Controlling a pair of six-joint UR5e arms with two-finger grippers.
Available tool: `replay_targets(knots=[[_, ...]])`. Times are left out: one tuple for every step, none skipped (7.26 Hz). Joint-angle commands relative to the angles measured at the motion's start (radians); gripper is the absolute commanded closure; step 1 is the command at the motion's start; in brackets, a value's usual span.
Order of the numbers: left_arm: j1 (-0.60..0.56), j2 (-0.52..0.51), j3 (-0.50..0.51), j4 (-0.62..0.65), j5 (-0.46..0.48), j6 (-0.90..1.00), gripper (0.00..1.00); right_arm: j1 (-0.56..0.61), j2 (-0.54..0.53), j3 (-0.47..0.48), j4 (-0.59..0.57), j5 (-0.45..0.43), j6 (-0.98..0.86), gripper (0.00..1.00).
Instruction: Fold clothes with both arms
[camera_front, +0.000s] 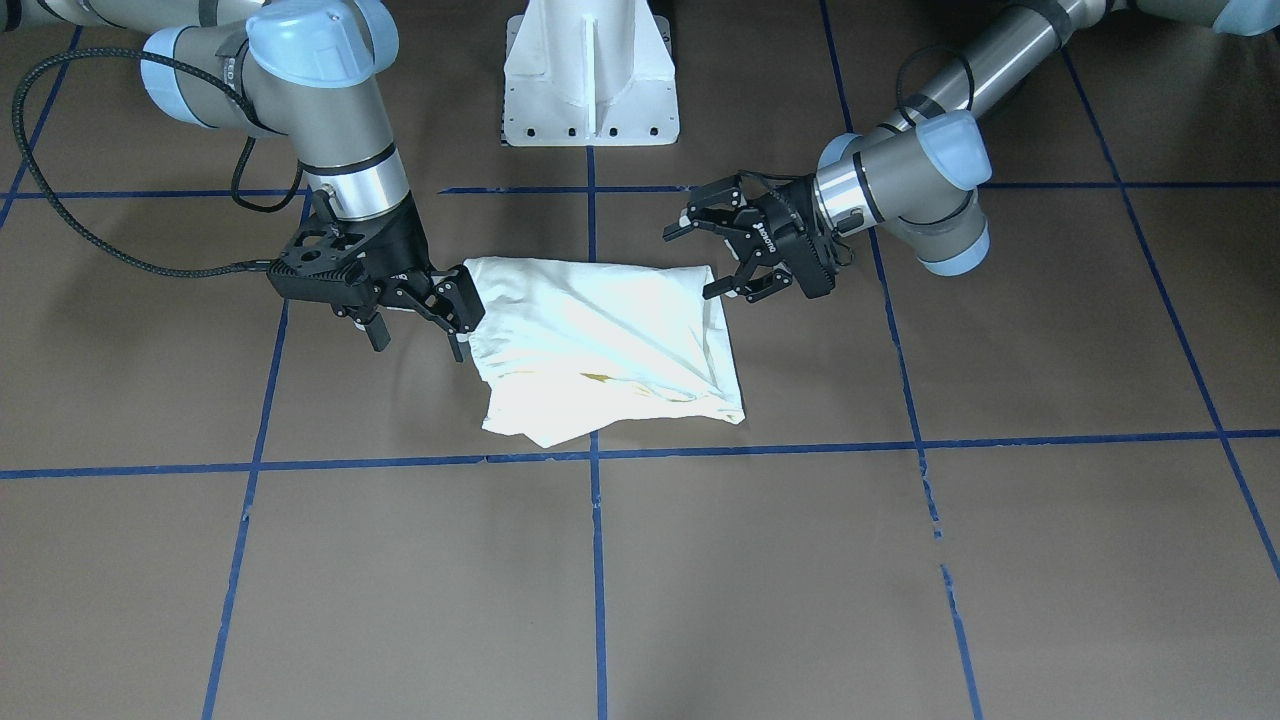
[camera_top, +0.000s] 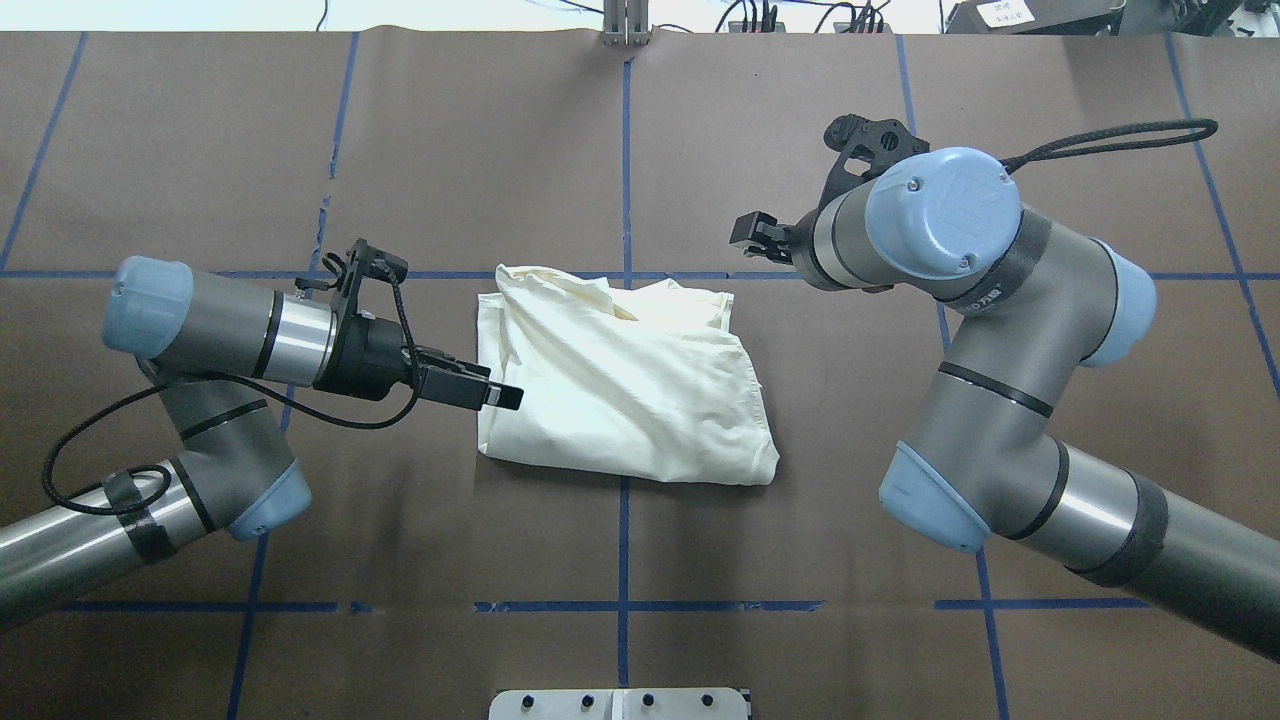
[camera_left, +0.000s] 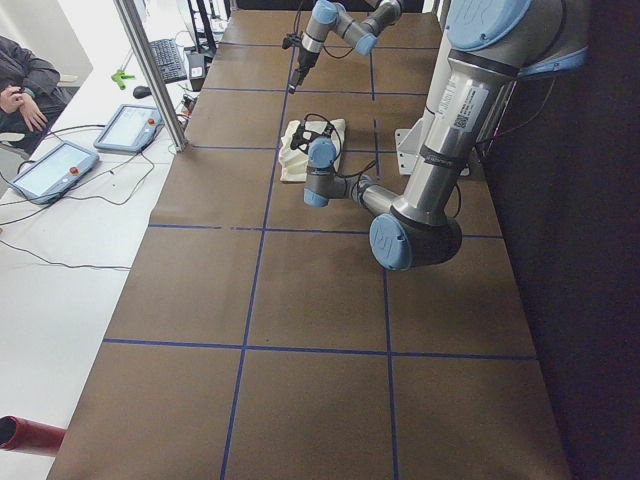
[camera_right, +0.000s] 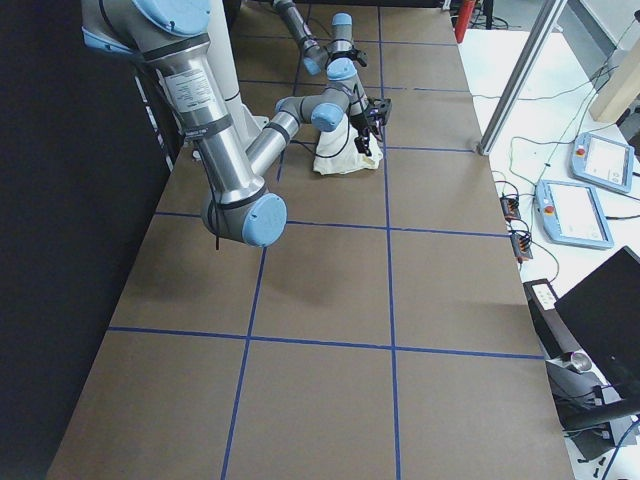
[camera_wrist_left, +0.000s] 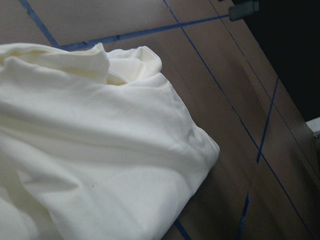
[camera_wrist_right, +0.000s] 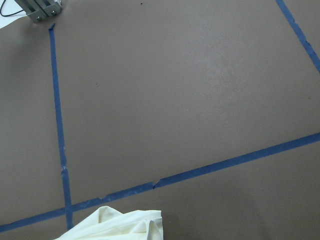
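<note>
1. Cream fabric is what you have at the middle of the tabletop. The T-shirt lies folded into a rumpled, roughly rectangular bundle with its plain side up. It straddles a blue tape line.
2. Your left gripper sits at the shirt's corner on that arm's side, the one nearer the robot. Its jaws are spread wide with nothing between them. In the overhead view it points sideways at the shirt's edge and its tip overlaps the cloth. You cannot tell whether it touches.
3. Your right gripper is at the opposite side edge, pointing down. Its jaws are parted and grasp nothing. In the front-facing view it overlaps the border of the cloth, while in the overhead view it appears clear of the shirt. Contact cannot be judged here either.
4. On the left wrist camera you get creased cloth filling most of the picture, with one folded corner resting on the brown surface. The right wrist camera gives you mostly brown surface and tape, with just a tip of the shirt at the bottom edge.
5. Behind the shirt, well apart from it, stands the white pedestal base.
</note>
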Motion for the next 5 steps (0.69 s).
replay_targets(knots=[[0.109, -0.005, 0.002, 0.000, 0.168, -0.153, 0.00, 0.001, 0.000, 0.000, 0.002, 0.000, 0.000, 0.00], [0.131, -0.001, 0.003, 0.000, 0.200, -0.155, 0.00, 0.001, 0.000, 0.000, 0.002, 0.000, 0.000, 0.00], [0.131, 0.013, 0.014, 0.000, 0.202, -0.155, 0.00, 0.001, 0.000, 0.000, 0.002, 0.000, 0.000, 0.00], [0.131, 0.046, 0.013, -0.009, 0.202, -0.154, 0.00, 0.001, 0.000, 0.000, 0.002, 0.000, 0.000, 0.00], [0.131, 0.080, 0.025, -0.073, 0.200, -0.152, 0.00, 0.001, 0.002, 0.002, 0.002, 0.000, 0.000, 0.00]])
